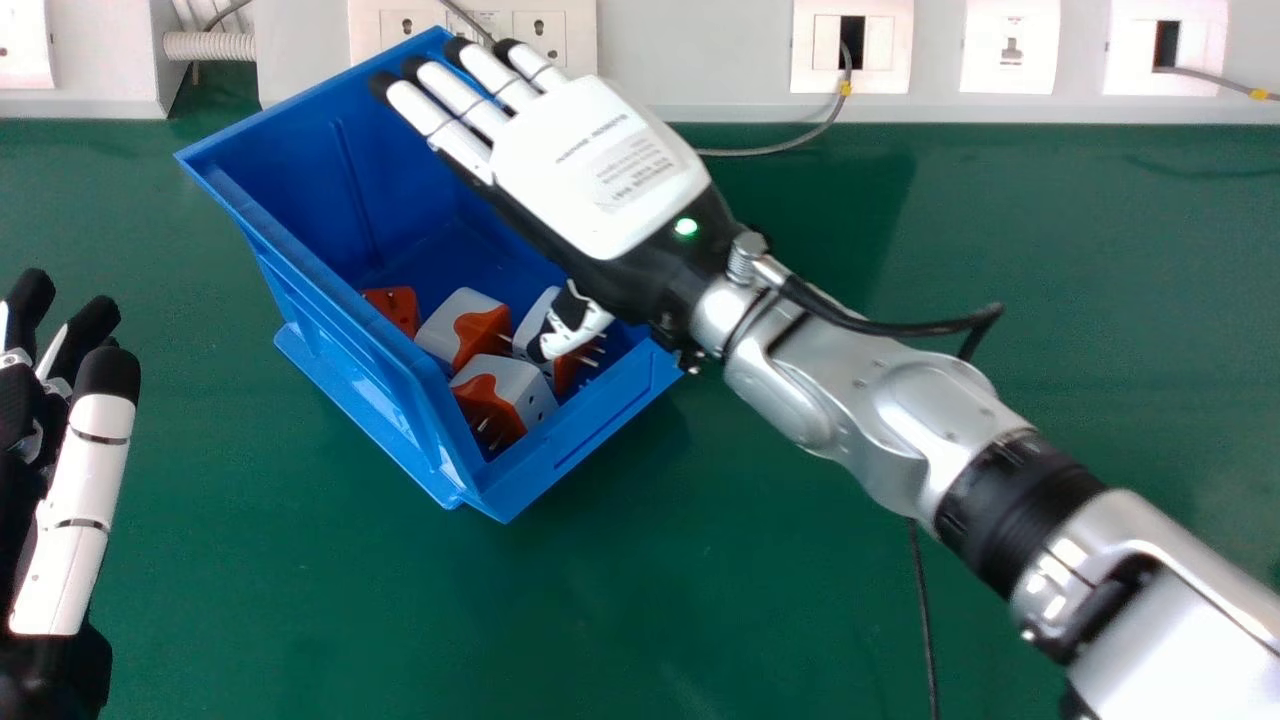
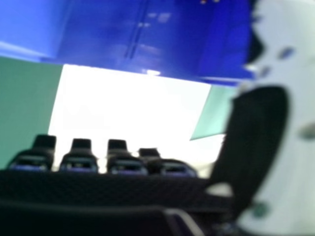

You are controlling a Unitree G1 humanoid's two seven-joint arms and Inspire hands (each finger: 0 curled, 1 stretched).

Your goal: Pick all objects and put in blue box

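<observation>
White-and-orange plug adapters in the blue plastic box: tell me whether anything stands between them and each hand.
For the left hand, the box's left side wall stands between. For the right hand, over the box, nothing visible does; its thumb seems to hang right at the adapters.

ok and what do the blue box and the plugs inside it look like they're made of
The blue box looks like molded plastic, smooth with a slight sheen, judging by its ridged walls and one-colour body. The plugs seem hard plastic, in smooth white and orange parts; their thin, silvery prongs are probably metal.
</observation>
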